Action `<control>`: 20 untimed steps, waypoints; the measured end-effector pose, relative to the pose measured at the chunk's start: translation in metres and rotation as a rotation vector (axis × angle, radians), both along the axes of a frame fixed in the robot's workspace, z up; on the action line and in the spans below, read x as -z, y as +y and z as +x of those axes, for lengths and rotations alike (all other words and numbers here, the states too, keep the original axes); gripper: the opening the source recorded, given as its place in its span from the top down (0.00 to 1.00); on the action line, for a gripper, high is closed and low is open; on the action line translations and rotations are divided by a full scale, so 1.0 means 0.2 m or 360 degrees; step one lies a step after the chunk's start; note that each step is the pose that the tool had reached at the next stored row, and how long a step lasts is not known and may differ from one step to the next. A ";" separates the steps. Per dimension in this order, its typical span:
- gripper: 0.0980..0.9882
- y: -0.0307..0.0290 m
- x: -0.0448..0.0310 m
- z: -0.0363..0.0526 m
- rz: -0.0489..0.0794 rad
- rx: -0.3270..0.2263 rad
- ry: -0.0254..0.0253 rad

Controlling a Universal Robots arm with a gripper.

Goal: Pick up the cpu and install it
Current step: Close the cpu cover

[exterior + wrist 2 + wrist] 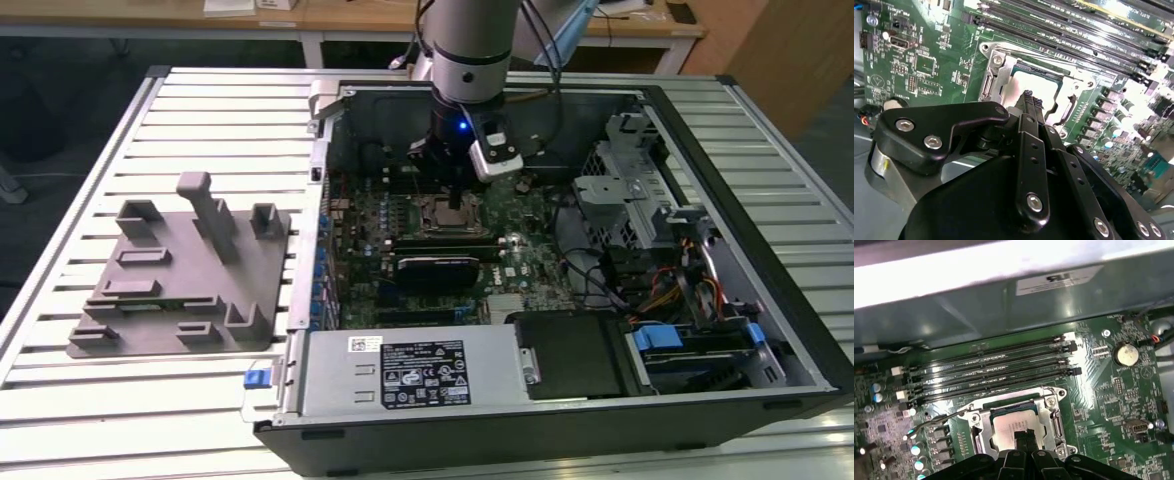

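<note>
gripper point(1024, 436): fingers pressed together, tips just above the cpu point(1006, 426)
cpu: lying in the motherboard socket point(1054, 410)
fixture block point(180, 270): exterior view — 9 o'clock of the computer case point(747, 300)

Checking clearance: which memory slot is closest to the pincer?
The slot bordering the CPU socket that the pincer is over; the other three lie beyond, toward the case wall.

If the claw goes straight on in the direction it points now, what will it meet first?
Most likely the cpu, lying in the motherboard socket directly under the claw; the gap between them is unclear.
</note>
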State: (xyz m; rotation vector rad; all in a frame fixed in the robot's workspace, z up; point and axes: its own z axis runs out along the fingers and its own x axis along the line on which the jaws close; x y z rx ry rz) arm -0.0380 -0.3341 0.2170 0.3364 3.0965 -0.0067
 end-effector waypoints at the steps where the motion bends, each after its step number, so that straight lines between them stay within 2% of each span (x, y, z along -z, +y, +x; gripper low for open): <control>1: 0.99 0.000 0.000 0.000 0.0000 -0.0001 0.00000; 7: 0.99 0.000 0.001 -0.004 0.0000 0.0001 -0.00002; 12: 0.99 0.000 0.005 -0.013 0.0000 0.0041 -0.00003; 20: 0.99 0.000 0.019 -0.080 0.0000 0.0067 -0.00017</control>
